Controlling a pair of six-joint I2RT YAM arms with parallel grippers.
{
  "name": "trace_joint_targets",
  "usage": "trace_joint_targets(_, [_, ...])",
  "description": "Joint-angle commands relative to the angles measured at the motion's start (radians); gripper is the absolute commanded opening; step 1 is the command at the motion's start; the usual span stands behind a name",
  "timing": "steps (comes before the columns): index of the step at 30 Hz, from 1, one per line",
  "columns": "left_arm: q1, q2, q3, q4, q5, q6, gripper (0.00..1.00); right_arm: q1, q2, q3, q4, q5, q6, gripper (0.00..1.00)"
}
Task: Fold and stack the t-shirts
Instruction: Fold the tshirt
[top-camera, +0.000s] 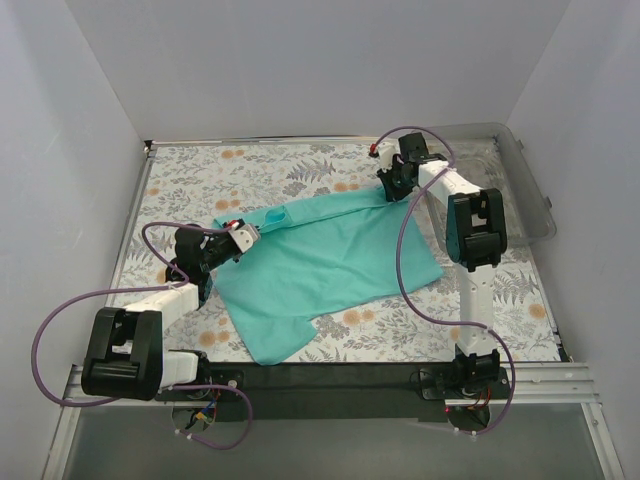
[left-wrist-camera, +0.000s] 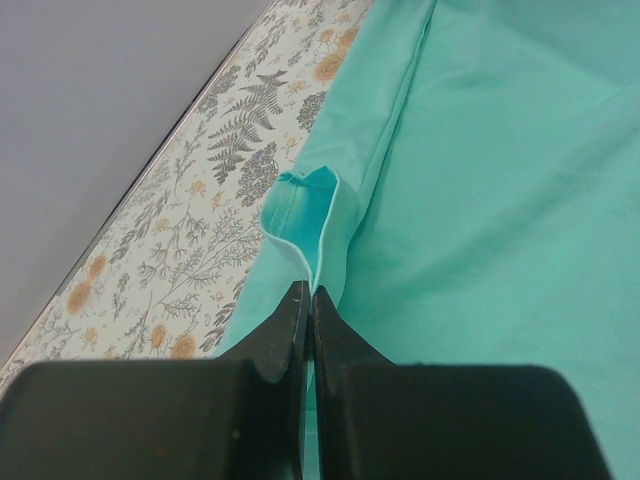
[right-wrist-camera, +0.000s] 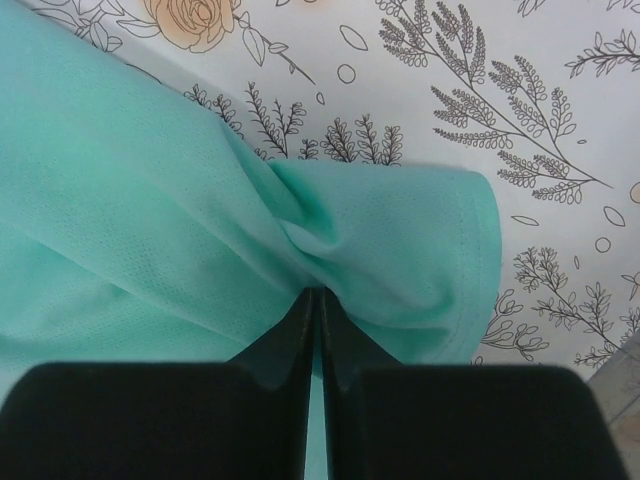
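While pinched (both grippers (left-wrist-camera: 308, 292) (right-wrist-camera: 318, 296)), the t-shirt (top-camera: 330, 255) spans between.

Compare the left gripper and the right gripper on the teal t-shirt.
The left gripper pinches a folded hemmed edge at the left side of the t-shirt. The right gripper pinches a bunched, twisted corner of the bottom hem at the far side, near the clear plastic bin. Both have jaws shut on the fabric.

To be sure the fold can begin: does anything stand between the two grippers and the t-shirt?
Nothing visible does. The left gripper and the right gripper are each shut on an edge of the t-shirt. The clear bin stands apart at the far right; only the right arm's purple cable crosses above the shirt.
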Motion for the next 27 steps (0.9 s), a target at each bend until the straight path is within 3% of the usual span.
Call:
trace_joint_targets(1, [-0.005, -0.041, -0.020, -0.003, -0.011, -0.001, 0.00, -0.001, -0.022, -0.037, -0.049, 0.026, -0.025, 0.09])
trace_joint_targets(5, [-0.005, -0.050, -0.026, 0.000, -0.018, -0.001, 0.00, -0.002, -0.071, -0.040, -0.046, 0.010, -0.037, 0.10])
trace_joint_targets(12, [-0.005, -0.068, -0.039, -0.002, -0.018, 0.001, 0.00, -0.010, -0.191, 0.028, -0.046, -0.102, -0.031, 0.29])
trace_joint_targets(23, [-0.011, -0.059, -0.027, -0.080, -0.004, 0.016, 0.00, -0.010, -0.278, -0.058, -0.038, -0.251, 0.000, 0.34])
trace_joint_targets(25, [-0.014, -0.067, -0.027, -0.094, -0.018, 0.010, 0.19, -0.010, -0.294, -0.084, -0.038, -0.260, 0.003, 0.35])
trace_joint_targets(26, [-0.016, -0.074, -0.026, -0.083, -0.030, -0.035, 0.34, -0.010, -0.306, -0.102, -0.038, -0.275, 0.004, 0.35])
trace_joint_targets(27, [-0.016, -0.088, -0.021, -0.079, -0.046, -0.066, 0.65, -0.010, -0.312, -0.110, -0.038, -0.281, 0.006, 0.36])
